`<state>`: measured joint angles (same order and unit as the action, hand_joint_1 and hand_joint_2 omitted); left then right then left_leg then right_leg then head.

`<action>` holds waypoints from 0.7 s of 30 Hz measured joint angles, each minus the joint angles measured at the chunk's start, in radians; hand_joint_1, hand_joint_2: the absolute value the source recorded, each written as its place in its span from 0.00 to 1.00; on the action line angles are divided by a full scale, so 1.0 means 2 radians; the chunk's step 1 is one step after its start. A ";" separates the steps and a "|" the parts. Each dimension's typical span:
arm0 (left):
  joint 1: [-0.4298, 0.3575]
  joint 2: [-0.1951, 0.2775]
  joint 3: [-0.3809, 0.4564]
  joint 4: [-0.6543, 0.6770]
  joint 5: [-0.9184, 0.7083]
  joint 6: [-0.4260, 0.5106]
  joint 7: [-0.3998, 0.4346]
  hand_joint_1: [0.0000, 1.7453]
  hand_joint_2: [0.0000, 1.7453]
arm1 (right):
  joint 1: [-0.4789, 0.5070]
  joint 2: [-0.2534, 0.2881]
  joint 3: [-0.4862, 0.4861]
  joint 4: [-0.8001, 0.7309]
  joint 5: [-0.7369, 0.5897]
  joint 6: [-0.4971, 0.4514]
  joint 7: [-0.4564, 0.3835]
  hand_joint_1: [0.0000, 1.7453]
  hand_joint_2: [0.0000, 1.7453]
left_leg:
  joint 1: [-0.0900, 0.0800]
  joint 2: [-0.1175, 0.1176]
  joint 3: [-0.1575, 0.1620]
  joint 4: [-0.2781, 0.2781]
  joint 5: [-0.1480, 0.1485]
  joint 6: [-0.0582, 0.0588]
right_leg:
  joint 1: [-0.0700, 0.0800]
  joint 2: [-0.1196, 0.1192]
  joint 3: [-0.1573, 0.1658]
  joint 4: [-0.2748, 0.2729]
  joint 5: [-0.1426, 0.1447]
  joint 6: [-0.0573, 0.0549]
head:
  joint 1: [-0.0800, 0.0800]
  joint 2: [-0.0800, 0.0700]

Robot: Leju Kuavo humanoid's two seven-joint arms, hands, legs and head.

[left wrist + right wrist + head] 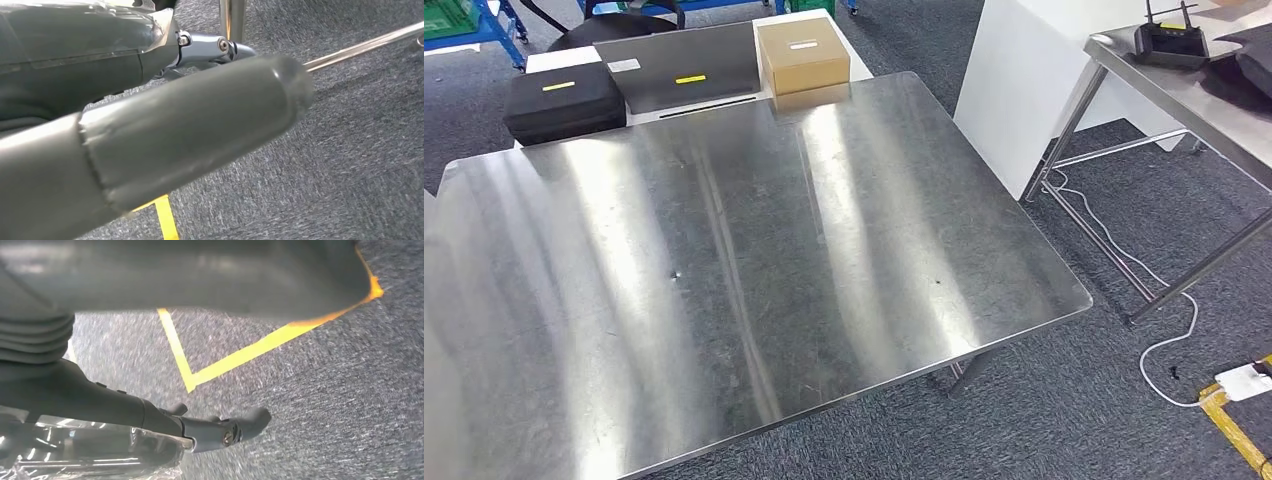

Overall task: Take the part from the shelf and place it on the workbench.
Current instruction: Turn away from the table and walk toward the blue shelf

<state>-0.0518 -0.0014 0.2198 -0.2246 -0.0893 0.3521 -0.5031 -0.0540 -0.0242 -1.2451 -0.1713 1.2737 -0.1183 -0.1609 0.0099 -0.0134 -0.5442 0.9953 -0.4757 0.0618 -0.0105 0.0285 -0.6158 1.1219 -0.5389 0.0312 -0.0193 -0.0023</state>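
Note:
The steel workbench [724,260] lies in front of me in the head view, with nothing on its top. My left hand [200,100] hangs over the carpet with its thick grey thumb stretched out and a chrome-jointed finger [205,50] straight beyond it. My right hand [150,365] also hangs over the floor, and carpet shows in the wide gap between thumb and fingers [220,432]. Glossy, crinkled clear plastic wraps the right hand itself. Nothing sits between thumb and fingers of either hand.
A black case [564,100], a grey panel [679,65] and a brown cardboard box [802,55] sit on a white table behind the workbench. A second steel table [1184,90] stands at the right with a white cable [1154,350] under it. Yellow tape [250,352] marks the floor.

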 joint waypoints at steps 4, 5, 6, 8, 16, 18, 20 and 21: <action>0.001 0.000 0.000 0.000 0.000 0.000 0.000 0.00 0.00 | 0.000 -0.001 0.002 0.000 0.002 -0.002 0.005 0.00 0.00 | -0.001 0.010 -0.001 0.000 0.000 0.001 | -0.002 -0.008 -0.037 0.080 -0.027 0.008 | 0.001 0.000; 0.001 -0.001 0.000 0.000 0.000 0.000 0.001 0.00 0.00 | 0.000 -0.002 0.002 0.000 0.002 -0.002 0.007 0.00 0.00 | -0.001 0.012 0.000 0.001 0.000 0.000 | -0.003 -0.010 -0.022 0.054 -0.015 0.012 | 0.001 0.000; 0.001 -0.001 0.000 0.000 0.000 0.000 0.001 0.00 0.00 | 0.001 -0.002 0.002 0.000 0.002 -0.002 0.008 0.00 0.00 | 0.000 0.013 0.000 0.001 -0.001 0.000 | -0.004 -0.012 -0.001 0.016 -0.001 0.016 | 0.001 0.000; 0.000 -0.002 -0.001 0.000 0.000 0.000 0.001 0.00 0.00 | 0.000 -0.003 0.002 0.000 0.002 -0.002 0.010 0.00 0.00 | -0.003 0.014 0.002 0.003 -0.003 -0.005 | -0.004 -0.016 0.032 -0.049 0.021 0.016 | 0.001 0.000; -0.001 -0.001 -0.001 0.000 -0.002 0.000 0.003 0.00 0.00 | 0.000 -0.003 0.002 0.000 0.000 0.001 0.013 0.00 0.00 | 0.000 0.014 0.002 0.003 -0.003 -0.003 | 0.000 -0.016 0.043 -0.068 0.030 0.004 | 0.000 0.000; -0.001 -0.001 -0.001 0.000 -0.002 0.000 0.004 0.00 0.00 | -0.001 -0.003 0.002 0.000 0.001 0.002 0.013 0.00 0.00 | 0.000 0.014 0.003 0.002 -0.003 -0.004 | 0.001 -0.016 0.043 -0.068 0.030 0.003 | 0.000 0.000; -0.001 -0.001 -0.002 0.000 -0.002 0.000 0.004 0.00 0.00 | -0.001 -0.003 0.002 0.000 0.001 0.002 0.013 0.00 0.00 | 0.000 0.014 0.002 0.001 -0.002 -0.007 | 0.002 -0.016 0.043 -0.068 0.030 0.001 | 0.000 0.000; -0.001 -0.001 -0.002 0.000 -0.002 0.000 0.004 0.00 0.00 | -0.001 -0.003 0.002 0.000 0.002 0.002 0.013 0.00 0.00 | 0.000 0.014 0.002 0.001 -0.002 -0.009 | 0.002 -0.016 0.043 -0.068 0.030 0.000 | 0.000 0.000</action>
<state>-0.0534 -0.0042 0.2167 -0.2239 -0.0927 0.3529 -0.4945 -0.0558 -0.0296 -1.2407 -0.1709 1.2772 -0.1135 -0.1343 0.0108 0.0151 -0.5394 0.9978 -0.4806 0.0445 -0.0062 -0.0027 -0.5308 0.9862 -0.4797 0.0320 -0.0186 -0.0023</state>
